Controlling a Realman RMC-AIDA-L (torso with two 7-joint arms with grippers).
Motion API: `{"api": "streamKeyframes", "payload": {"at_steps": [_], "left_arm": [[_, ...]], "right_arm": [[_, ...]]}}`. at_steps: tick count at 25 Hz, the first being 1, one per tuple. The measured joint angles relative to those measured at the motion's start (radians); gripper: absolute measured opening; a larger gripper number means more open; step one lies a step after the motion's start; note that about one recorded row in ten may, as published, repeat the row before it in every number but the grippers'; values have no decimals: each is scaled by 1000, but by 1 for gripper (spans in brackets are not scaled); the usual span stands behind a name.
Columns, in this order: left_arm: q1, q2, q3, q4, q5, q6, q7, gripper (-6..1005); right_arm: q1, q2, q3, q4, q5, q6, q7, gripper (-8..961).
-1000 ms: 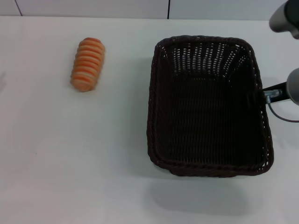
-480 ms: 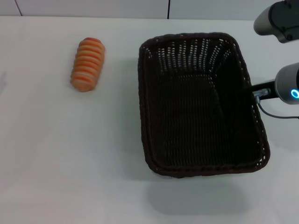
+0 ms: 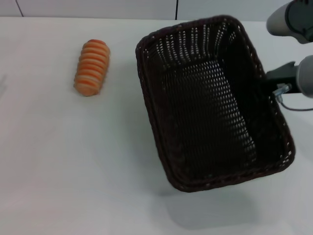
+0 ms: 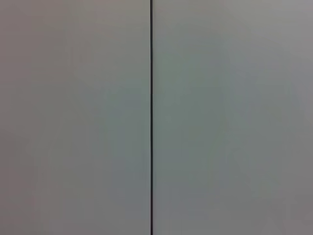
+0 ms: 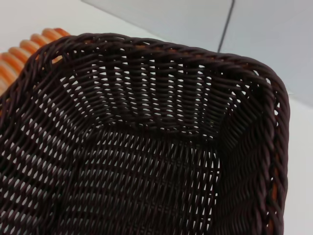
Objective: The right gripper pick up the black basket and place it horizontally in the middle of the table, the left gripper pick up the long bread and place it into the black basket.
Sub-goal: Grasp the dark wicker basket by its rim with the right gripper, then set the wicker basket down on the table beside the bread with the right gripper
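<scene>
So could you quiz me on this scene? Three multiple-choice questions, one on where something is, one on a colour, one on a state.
1. Where does the long bread lie?
A. inside the black basket
B. on the table, to the left of the basket
C. in a robot hand

2. What colour is the bread?
A. orange-brown with pale stripes
B. green
C. plain black

3. What is in the black basket?
A. two loaves
B. a cloth
C. nothing

Answers:
1 B, the loaf rests on the white table, apart from the basket.
2 A, its ridges alternate orange and cream.
3 C, only bare weave shows inside; the right hand is at the basket's right rim.
</scene>
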State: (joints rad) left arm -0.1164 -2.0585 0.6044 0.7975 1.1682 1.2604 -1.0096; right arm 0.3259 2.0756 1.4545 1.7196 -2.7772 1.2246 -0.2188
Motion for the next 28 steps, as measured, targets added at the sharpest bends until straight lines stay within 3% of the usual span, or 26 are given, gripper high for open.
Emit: {"api": "streamKeyframes", "payload": {"at_steps": [4,8,14,17,22,28], "left_arm": [[-4,0,0,8,9,-1,-17,817],[-3,0,-1,11,19,-1,-38,817],[15,-3,3,39,20,-3,-77,817],[20,-3,9,47,21,-1,-81,817],[21,-3,11,48,35,-4,-82,816],[17,-2,9,48,48,-11,-77,816]], "right_arm": [[-14,0,70,8,92,-21,-153,181],[-3,-1,222,-38,244,6,-310,181],[95,-10,505,-181,402,176,-509,164],[152,-23,589,-237,410,260,-565,157],[228,-44,664,-289,411,368,-650,150],[297,-75,664,-352,397,427,-766,147]]}}
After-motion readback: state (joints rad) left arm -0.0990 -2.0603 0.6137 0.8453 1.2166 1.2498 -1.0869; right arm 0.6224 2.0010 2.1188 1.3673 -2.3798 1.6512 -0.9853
